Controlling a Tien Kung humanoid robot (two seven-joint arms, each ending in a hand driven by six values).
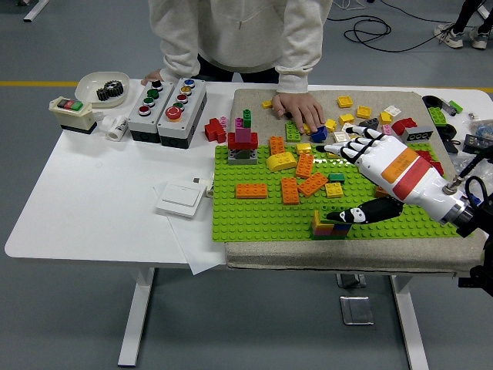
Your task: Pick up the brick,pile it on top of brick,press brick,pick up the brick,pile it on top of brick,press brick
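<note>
At the left of the white table (92,200) stand a bowl holding a black gear (112,91) and two grey button boxes (167,108); none of that belongs to the job. A white switch plate (181,198) lies just beside the green baseplate (262,212). On the baseplate sit a red and magenta stack on a grey brick (243,143), a flat orange brick (252,190) and a cluster of orange bricks (302,181) further in. A person stands at the far side, one hand (296,105) resting flat on the mat among scattered small yellow bricks.

Near the front edge of the baseplate stands the stacked brick pile (328,225), green on top of other colours. The right robot hand (368,173) hangs above it, fingers spread and holding nothing, its thumb (356,215) raised clear of the pile's top as the hand lifts away. The left arm is out of sight.

I judge this to be the moment just after letting go of the placed brick, with the press still to come. If more bricks are due, the move after the press calls for reaching to a loose orange brick nearby and pinching it cleanly.
</note>
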